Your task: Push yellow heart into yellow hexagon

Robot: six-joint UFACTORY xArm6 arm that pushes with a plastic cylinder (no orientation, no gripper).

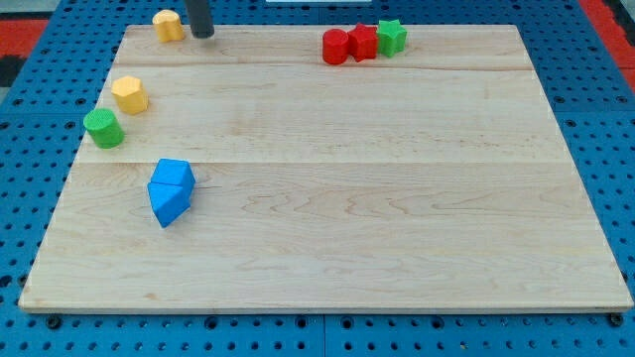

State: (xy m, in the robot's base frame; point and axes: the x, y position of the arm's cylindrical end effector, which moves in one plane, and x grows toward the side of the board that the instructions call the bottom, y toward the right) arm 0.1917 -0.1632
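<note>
The yellow heart (169, 25) sits at the view's top left, near the board's top edge. The yellow hexagon (130, 94) lies lower and further left, near the board's left edge. My tip (202, 35) is just to the right of the yellow heart, very close to it; I cannot tell if it touches. The heart and the hexagon are well apart.
A green cylinder (103, 128) lies just below-left of the yellow hexagon. Two blue blocks (170, 190) sit together lower on the left. Two red blocks (349, 45) and a green star (392, 37) line up at the top, right of centre. The wooden board (377, 198) rests on a blue pegboard.
</note>
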